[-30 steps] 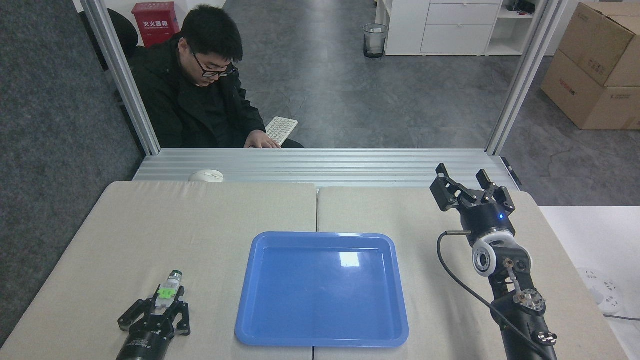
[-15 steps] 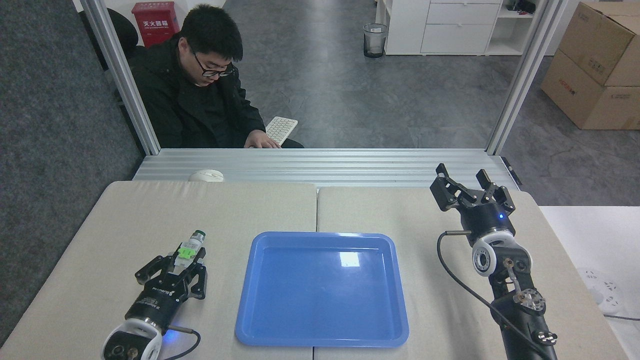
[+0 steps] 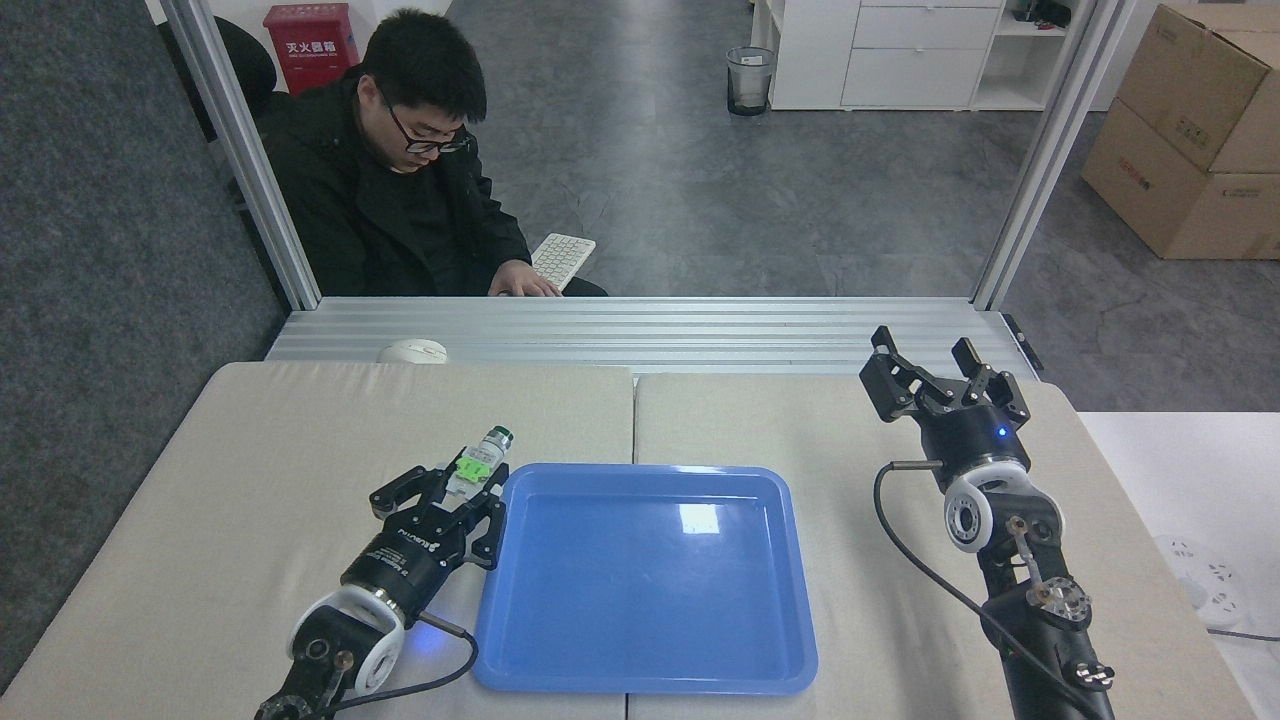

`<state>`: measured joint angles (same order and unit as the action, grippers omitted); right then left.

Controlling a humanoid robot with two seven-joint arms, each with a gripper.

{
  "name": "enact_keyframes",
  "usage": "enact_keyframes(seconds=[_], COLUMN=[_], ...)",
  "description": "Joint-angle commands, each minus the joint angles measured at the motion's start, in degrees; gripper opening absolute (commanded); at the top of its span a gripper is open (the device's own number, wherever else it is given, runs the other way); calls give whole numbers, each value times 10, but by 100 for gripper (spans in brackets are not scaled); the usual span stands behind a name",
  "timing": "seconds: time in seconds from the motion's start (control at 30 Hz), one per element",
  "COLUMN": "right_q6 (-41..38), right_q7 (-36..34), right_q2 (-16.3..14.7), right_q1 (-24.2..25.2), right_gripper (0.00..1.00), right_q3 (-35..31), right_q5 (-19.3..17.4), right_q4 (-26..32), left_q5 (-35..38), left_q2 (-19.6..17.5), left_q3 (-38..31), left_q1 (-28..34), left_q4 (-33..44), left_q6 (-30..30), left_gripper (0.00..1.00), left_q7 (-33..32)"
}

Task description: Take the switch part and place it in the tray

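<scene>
The left gripper (image 3: 462, 492) squeezes the switch part (image 3: 478, 460), cap pointing to 1 o'clock, just beside the tray (image 3: 645, 672) rim so it can drop inside. At 3 o'clock, the right gripper (image 3: 935, 368) waits spread wide, holding nothing.

A glossy blue tray (image 3: 645, 580) with a pale square glare patch sits on a beige padded table (image 3: 250, 480). The switch part (image 3: 474, 464) has a white-grey body, a bright green block and a dark cap. The left gripper (image 3: 452, 492) is black with white lettering, a white wrist ring and a small blue light. The right gripper (image 3: 940, 378) is black too, with a blue dot of light and a white ring. A person (image 3: 400, 180) wears black. A red box (image 3: 312, 40) carries white characters.
</scene>
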<state>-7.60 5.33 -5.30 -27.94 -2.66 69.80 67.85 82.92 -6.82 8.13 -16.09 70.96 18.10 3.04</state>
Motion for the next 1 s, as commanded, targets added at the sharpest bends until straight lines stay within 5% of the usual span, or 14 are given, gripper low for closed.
enact_keyframes(seconds=[0.0,0.33,0.47,0.57,0.73,0.97], right_q6=[0,0,0,0,0,0], right_q7=[0,0,-1,0,0,-1], right_q2=[0,0,0,1,1,2], right_q1=[0,0,0,0,0,1], right_gripper=[100,100,100,100,100,100], right_q3=[0,0,-1,0,-1,-1], right_q5=[0,0,0,0,0,0], right_q4=[0,0,0,0,0,0], left_q5=[35,28,28,29,28,26], left_q2=[38,33,34,34,33,36], left_q3=[96,92,88,87,86,35], left_q1=[-12,-14,-15,-15,-14,-23], left_q4=[-80,-61,-36,-22,32,53], left_q6=[-6,-5,-6,-9,-69,-108], left_gripper=[0,2,20,51,79,87], left_q7=[-15,-21,-21,-21,-21,-14])
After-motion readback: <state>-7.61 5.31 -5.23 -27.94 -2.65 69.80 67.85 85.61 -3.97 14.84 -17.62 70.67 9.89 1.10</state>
